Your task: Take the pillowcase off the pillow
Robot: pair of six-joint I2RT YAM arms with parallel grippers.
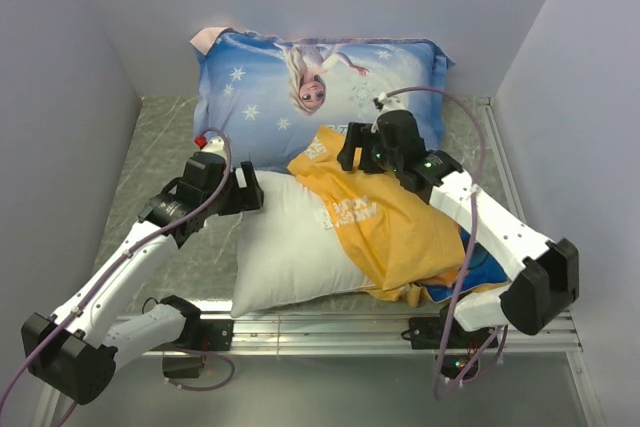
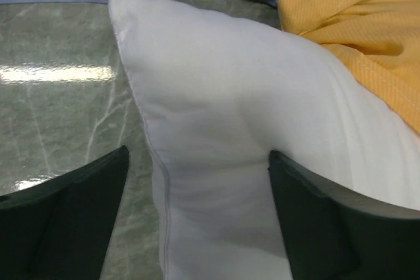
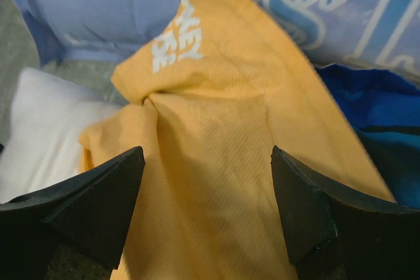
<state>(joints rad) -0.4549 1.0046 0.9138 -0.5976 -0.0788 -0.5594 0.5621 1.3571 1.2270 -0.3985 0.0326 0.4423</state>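
The white pillow (image 1: 285, 252) lies on the table near the front edge. The yellow-orange pillowcase (image 1: 395, 232) lies crumpled across its right half, with a blue bit (image 1: 485, 262) at its right edge. My left gripper (image 1: 250, 190) is at the pillow's far left corner. In the left wrist view the left gripper (image 2: 198, 155) is open and straddles the pillow (image 2: 216, 96), its right finger touching the fabric. My right gripper (image 1: 355, 152) hovers over the pillowcase's far end. In the right wrist view the right gripper (image 3: 207, 152) is open above the yellow pillowcase (image 3: 216, 96), holding nothing.
A blue Elsa-printed pillow (image 1: 320, 82) leans against the back wall, just behind the pillowcase. Grey walls close in on the left, back and right. The marbled table (image 1: 165, 157) shows at the left, and a metal rail (image 1: 330, 327) runs along the near edge.
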